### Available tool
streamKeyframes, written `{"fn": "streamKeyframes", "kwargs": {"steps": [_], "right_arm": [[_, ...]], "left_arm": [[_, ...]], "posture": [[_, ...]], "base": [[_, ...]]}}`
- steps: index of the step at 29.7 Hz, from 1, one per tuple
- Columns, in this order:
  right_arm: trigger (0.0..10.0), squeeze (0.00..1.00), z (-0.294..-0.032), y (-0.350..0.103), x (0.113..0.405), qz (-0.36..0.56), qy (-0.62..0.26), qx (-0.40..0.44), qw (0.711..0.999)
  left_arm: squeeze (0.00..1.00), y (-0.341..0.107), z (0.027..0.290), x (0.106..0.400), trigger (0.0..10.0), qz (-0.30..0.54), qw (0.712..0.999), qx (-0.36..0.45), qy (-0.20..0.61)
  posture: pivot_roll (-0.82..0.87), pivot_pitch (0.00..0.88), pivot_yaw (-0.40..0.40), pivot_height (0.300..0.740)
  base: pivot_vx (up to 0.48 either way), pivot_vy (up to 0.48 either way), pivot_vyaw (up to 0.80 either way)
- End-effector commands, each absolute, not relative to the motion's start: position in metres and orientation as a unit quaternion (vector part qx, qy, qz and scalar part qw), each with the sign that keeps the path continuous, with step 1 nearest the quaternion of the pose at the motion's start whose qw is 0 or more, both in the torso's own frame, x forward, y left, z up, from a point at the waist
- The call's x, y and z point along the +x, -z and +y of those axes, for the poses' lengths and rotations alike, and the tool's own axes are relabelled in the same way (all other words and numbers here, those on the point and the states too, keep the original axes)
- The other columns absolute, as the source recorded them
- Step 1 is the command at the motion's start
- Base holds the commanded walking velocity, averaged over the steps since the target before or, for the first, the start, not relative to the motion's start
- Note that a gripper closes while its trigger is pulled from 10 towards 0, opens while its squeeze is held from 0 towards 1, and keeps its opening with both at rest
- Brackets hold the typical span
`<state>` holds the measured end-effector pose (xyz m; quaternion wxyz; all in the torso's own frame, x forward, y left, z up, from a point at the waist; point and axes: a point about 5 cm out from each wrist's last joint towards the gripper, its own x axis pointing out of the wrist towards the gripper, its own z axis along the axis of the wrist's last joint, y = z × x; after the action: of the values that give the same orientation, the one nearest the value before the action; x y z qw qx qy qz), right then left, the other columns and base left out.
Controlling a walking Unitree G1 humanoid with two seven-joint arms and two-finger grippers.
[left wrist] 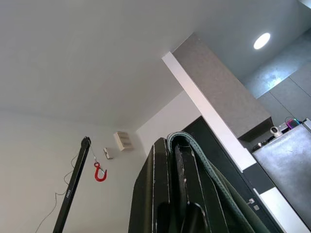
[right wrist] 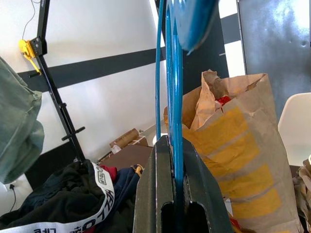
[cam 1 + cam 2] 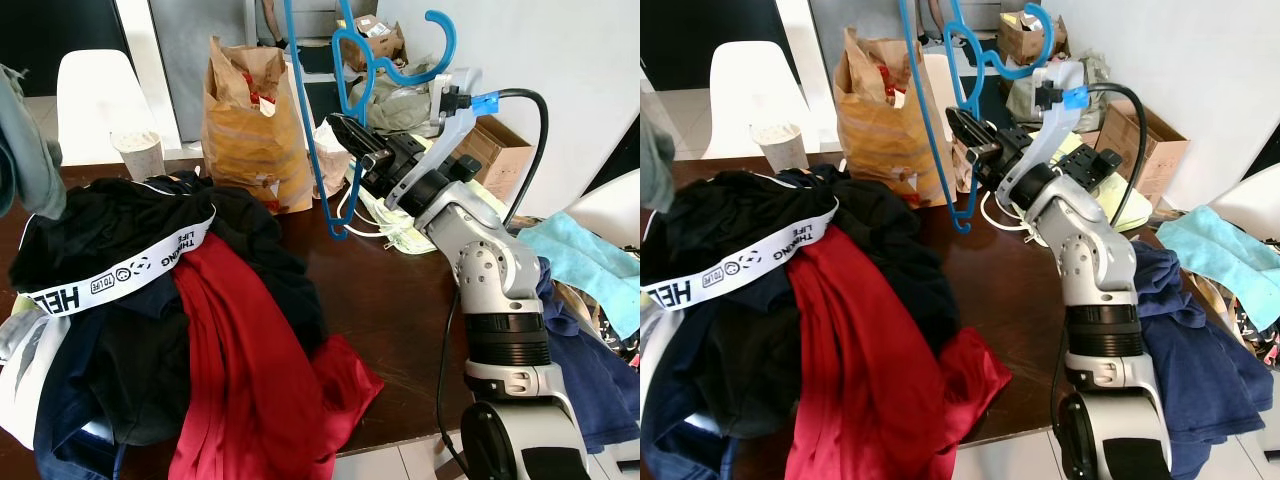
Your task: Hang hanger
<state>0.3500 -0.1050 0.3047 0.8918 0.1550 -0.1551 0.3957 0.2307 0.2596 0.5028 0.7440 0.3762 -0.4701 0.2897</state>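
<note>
Two black fingers of the right gripper (image 3: 350, 135) were clamped together on the blue hanger (image 3: 340, 120); the right wrist view showed the blue wire pinched flat between the jaws. The hanger was held up in the air above the table (image 3: 400, 300), its hook (image 3: 435, 40) at about 1 o'clock from the jaws and its lower corner hanging down at 6 o'clock, just above the dark tabletop. The silver right arm (image 3: 490, 280) rose from the table's near edge at 5 o'clock of the jaws.

At 9 o'clock of the jaws stood a brown paper bag (image 3: 250, 120), upright on the table, with a paper cup (image 3: 138, 155) further out in the same direction and a white chair (image 3: 95, 95) behind it. At 7 to 8 o'clock lay a heap of clothes: a black garment with a white printed band (image 3: 130, 265), a red garment (image 3: 250, 370) spilling toward the table's near edge, and dark blue cloth beneath. At 4 o'clock a light blue cloth (image 3: 580, 260) lay over darker fabric. Cardboard boxes (image 3: 495, 150) sat behind the arm by the white wall.

For the left gripper (image 1: 177, 194), the left wrist view looked up at the ceiling; its jaws were pressed together on a green strip of cloth (image 1: 209, 174).
</note>
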Motion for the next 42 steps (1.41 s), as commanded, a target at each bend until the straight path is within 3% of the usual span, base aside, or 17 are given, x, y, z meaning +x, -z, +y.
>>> {"fn": "streamKeyframes", "kwargs": {"steps": [1,2,5,8,13,16,27,34,42], "right_arm": [[10.0,0.0,-0.104,-0.308,0.346,-0.163,-0.406,0.153,0.886],[10.0,0.0,-0.104,-0.308,0.346,-0.163,-0.406,0.153,0.886],[10.0,0.0,-0.105,-0.306,0.347,-0.162,-0.402,0.153,0.888],[10.0,0.0,-0.106,-0.307,0.347,-0.162,-0.401,0.154,0.889],[10.0,0.0,-0.105,-0.307,0.347,-0.163,-0.402,0.156,0.887],[10.0,0.0,-0.105,-0.307,0.347,-0.163,-0.404,0.157,0.887],[10.0,0.0,-0.109,-0.311,0.342,-0.179,-0.418,0.174,0.873],[10.0,0.0,-0.127,-0.311,0.344,-0.185,-0.398,0.173,0.882],[10.0,0.0,-0.13,-0.308,0.343,-0.179,-0.395,0.171,0.885]], "left_arm": [[0.0,-0.499,0.259,0.236,10.0,-0.463,0.752,0.375,-0.28],[0.0,-0.499,0.259,0.236,10.0,-0.463,0.752,0.375,-0.28],[0.0,-0.478,0.244,0.256,10.0,-0.434,0.799,0.351,-0.224],[0.0,-0.472,0.238,0.261,10.0,-0.427,0.809,0.345,-0.209],[0.0,-0.438,0.215,0.282,10.0,-0.392,0.859,0.29,-0.155],[0.0,-0.427,0.208,0.287,10.0,-0.381,0.872,0.274,-0.141],[0.0,-0.413,0.19,0.292,10.0,-0.367,0.887,0.259,-0.108],[0.0,-0.412,0.19,0.294,10.0,-0.362,0.89,0.258,-0.105],[0.0,-0.406,0.184,0.297,10.0,-0.353,0.897,0.249,-0.091]], "posture": [[0.05,0.068,-0.006,0.74],[0.05,0.068,-0.006,0.74],[0.05,0.069,-0.007,0.74],[0.05,0.069,-0.007,0.74],[0.04,0.07,-0.008,0.74],[0.04,0.07,-0.007,0.74],[0.03,0.071,0.001,0.74],[0.02,0.072,0.009,0.74],[0.01,0.07,0.013,0.74]], "base": [[0.0,0.0,0.0],[0.0,0.0,0.0],[0.0,0.0,0.0],[0.0,0.0,0.0],[-0.468,0.0,0.0],[-0.48,0.0,0.0],[-0.48,0.0,0.0],[-0.462,0.0,0.0],[-0.344,0.0,0.0]]}}
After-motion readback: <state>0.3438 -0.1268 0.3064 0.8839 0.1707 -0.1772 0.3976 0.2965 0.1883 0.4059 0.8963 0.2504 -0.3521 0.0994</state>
